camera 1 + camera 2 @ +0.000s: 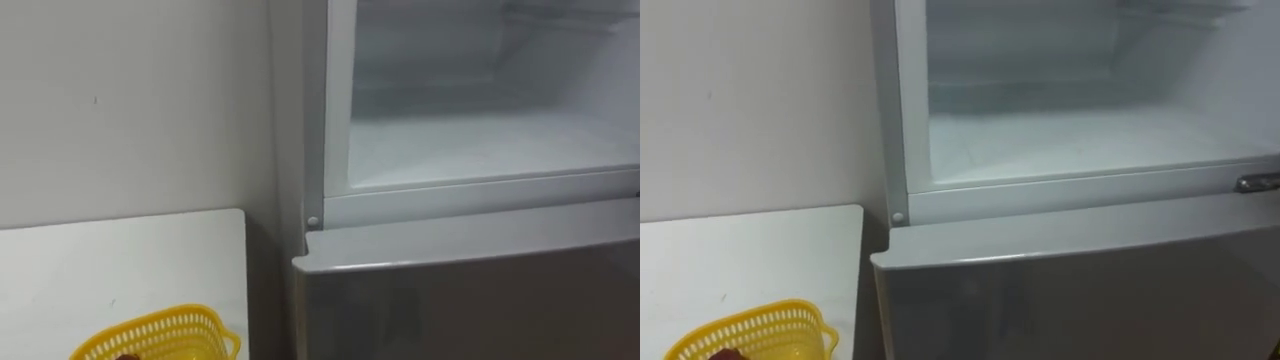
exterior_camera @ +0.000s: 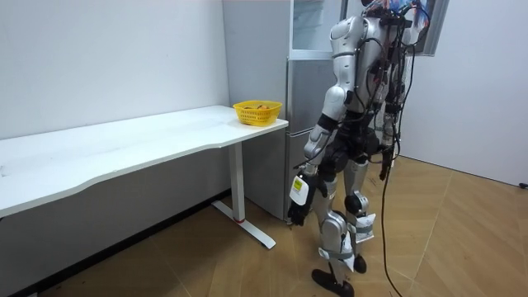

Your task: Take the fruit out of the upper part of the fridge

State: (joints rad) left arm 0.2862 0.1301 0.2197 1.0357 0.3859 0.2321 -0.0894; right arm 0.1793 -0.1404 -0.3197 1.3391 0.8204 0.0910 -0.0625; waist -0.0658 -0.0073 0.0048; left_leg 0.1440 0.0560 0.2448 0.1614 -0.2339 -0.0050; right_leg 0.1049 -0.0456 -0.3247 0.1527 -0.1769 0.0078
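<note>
The upper fridge compartment (image 1: 480,145) stands open in front of me, and its white floor and back wall look bare. Its frame (image 1: 1080,195) runs just above the closed grey lower door (image 1: 470,300). In the room view I stand upright facing the fridge (image 2: 305,91). My left hand (image 2: 298,205) hangs low beside my thigh, away from the fridge.
A white table (image 1: 120,260) adjoins the fridge on my left. A yellow mesh basket (image 1: 160,335) sits at its near corner, with something dark inside at the picture's bottom edge. A metal part (image 1: 1258,183) shows at the compartment's right edge. Open wooden floor (image 2: 462,239) lies behind me.
</note>
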